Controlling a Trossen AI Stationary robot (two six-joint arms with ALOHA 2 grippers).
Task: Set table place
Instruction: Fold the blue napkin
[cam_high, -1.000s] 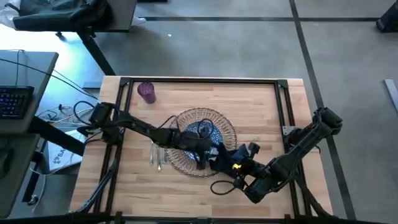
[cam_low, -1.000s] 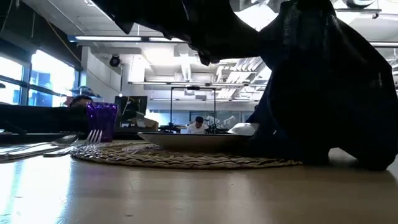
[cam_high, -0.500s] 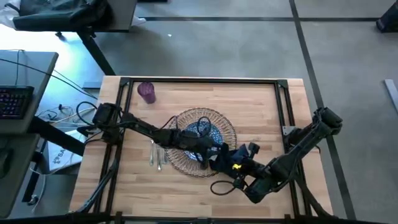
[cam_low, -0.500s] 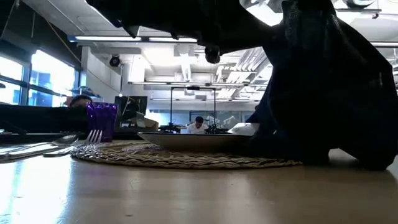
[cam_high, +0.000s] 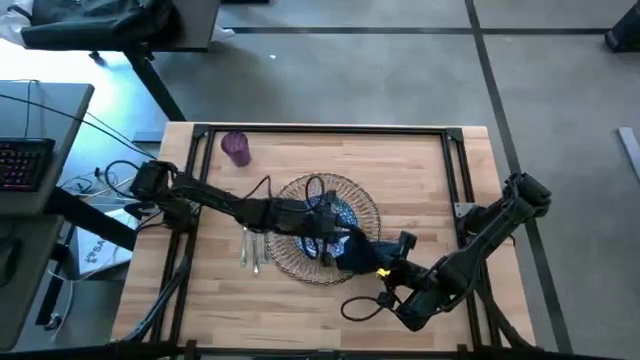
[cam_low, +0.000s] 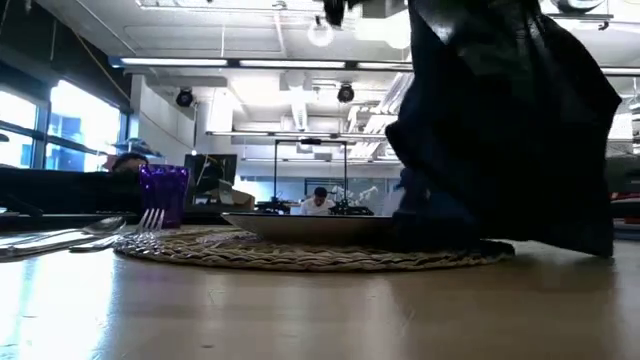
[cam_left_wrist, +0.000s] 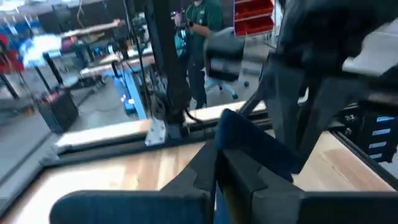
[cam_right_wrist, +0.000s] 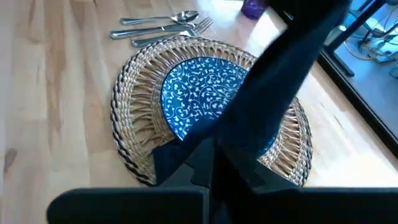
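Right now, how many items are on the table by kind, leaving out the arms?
Cutlery: 3
Plate: 1
Wicker charger: 1
Napkin: 1
Purple cup: 1
Total: 7

The plate (cam_right_wrist: 205, 99) sits on the charger (cam_right_wrist: 134, 93), cutlery (cam_right_wrist: 158, 25) beside it, napkin (cam_right_wrist: 280, 81) draped over both.

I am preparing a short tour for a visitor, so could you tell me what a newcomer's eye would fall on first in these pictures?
The navy napkin first: it hangs lifted between the left hand and the right hand, both shut on it, draping over the plate's right side. Under it, the blue-patterned plate sits centred on the woven wicker charger mid-table. The silver fork, knife and spoon lie together on the wood just left of the charger.
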